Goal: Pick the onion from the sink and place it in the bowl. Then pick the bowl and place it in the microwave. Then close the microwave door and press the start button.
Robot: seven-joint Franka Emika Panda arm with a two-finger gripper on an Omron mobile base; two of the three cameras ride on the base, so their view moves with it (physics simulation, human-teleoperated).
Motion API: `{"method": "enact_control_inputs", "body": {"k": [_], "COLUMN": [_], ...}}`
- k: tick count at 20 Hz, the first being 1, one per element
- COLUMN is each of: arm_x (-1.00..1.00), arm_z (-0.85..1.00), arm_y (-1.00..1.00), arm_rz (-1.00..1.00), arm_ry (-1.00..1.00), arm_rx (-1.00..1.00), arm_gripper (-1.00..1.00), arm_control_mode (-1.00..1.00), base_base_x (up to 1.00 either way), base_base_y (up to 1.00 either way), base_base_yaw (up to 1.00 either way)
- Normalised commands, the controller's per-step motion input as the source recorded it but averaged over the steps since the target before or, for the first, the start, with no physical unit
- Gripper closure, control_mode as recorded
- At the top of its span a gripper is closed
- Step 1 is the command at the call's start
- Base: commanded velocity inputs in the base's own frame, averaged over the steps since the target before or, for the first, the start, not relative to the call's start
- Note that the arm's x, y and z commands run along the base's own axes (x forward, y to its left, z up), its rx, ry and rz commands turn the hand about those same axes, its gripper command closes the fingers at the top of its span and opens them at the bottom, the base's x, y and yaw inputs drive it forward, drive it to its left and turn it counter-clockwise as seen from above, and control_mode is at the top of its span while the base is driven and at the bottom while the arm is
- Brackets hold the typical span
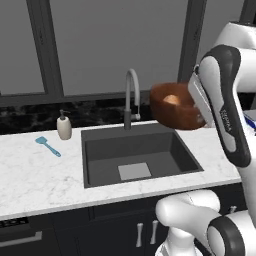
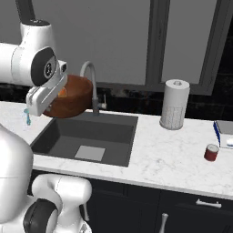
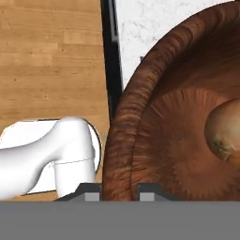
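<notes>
The fingers [image 3: 96, 193] pinch the rim of the bowl [image 3: 154, 117], lifted with the onion [image 3: 225, 131] inside.

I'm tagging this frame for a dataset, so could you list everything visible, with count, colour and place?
bowl: one, reddish-brown, held in the air above the sink's far right corner
onion: one, orange-tan, inside the bowl
sink: one, dark grey, set into the counter
faucet: one, grey, behind the sink
soap dispenser: one, cream, left of the sink
spatula: one, blue, counter left
paper towel roll: one, white, right of the sink
can: one, red, counter right
gripper: one, dark-tipped, clamped on the bowl's rim
</notes>
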Motion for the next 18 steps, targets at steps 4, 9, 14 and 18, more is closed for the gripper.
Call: {"method": "enact_control_inputs", "body": {"k": [4,9,14,18], "arm_x": [-0.58,-0.45,-0.38,-0.44], "arm_z": [0.10,0.45,0.44,0.39], "arm_y": [0.20,0.03,0.00,0.00], "arm_rz": [-0.13,-0.01,0.00,0.00], "arm_ry": [-0.30,-0.01,-0.01,-0.09], "arm_rx": [0.03,0.03,0.00,0.00], "arm_gripper": [1.00,1.00,1.00,1.00], "arm_control_mode": [-1.00,-1.00,-1.00,-1.00], "base_base_x": [0.00,0.00,0.00,0.00], "base_base_y": [0.00,0.00,0.00,0.00], "base_base_yaw": [0.00,0.00,0.00,0.00]}}
